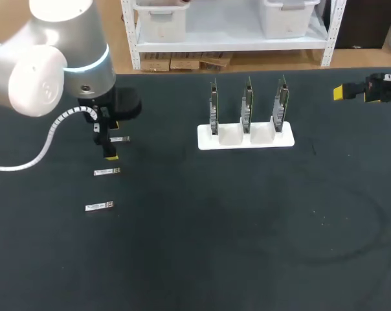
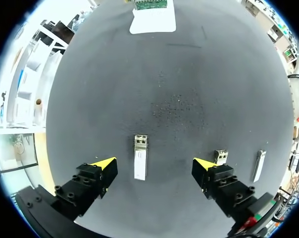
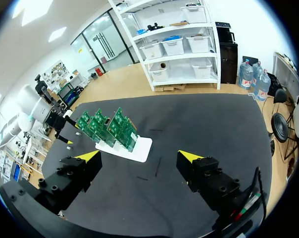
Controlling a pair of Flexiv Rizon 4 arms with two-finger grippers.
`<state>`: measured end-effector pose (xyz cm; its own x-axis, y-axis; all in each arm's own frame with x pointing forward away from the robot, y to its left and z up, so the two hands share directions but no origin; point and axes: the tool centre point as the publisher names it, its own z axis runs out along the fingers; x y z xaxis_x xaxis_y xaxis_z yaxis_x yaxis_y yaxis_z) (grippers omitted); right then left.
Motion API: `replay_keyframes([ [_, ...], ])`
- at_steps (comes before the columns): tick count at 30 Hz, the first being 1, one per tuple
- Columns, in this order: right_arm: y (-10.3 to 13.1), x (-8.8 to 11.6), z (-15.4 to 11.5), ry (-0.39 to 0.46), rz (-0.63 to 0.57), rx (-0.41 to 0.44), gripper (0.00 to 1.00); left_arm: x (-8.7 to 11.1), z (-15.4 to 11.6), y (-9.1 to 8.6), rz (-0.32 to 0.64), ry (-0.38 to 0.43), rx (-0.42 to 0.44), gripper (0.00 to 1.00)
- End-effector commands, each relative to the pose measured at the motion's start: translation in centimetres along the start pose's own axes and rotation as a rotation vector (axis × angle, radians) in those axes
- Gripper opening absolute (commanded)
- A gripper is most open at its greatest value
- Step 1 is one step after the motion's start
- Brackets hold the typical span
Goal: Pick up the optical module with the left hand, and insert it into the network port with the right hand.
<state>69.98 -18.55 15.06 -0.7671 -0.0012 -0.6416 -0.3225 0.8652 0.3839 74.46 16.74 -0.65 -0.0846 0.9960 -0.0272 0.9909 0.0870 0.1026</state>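
Three small metal optical modules lie in a row at the table's left: the far one [image 1: 120, 138], the middle one [image 1: 107, 171] and the near one [image 1: 99, 207]. My left gripper [image 1: 112, 140] hangs open over the far module [image 2: 140, 156], which lies between its spread yellow-tipped fingers [image 2: 104, 164] without either touching it. The middle module [image 2: 220, 156] is partly hidden behind one finger. The white stand [image 1: 245, 138] holds three upright green port boards [image 1: 246, 103]. My right gripper [image 3: 139, 158] is open and empty at the far right [image 1: 343, 92], well away from the boards [image 3: 110, 129].
The dark table mat [image 1: 234, 227] stretches bare between the modules and the stand [image 2: 153, 22]. My left arm's white body [image 1: 53, 65] rises over the back left corner. The third module [image 2: 259, 165] lies beyond the left gripper's outer finger.
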Motion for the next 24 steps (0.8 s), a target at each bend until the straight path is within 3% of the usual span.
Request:
replay_keyframes([
  [1, 0.08, 0.02, -0.03, -0.001, 0.001, 0.004, 1.0, -0.13, 0.27, 0.38, -0.003, 0.006, 0.012, 1.0],
  [24, 0.08, 0.02, -0.03, -0.001, 0.001, 0.004, 1.0, 0.18, 0.95, 0.63, -0.024, 0.005, 0.039, 1.0],
])
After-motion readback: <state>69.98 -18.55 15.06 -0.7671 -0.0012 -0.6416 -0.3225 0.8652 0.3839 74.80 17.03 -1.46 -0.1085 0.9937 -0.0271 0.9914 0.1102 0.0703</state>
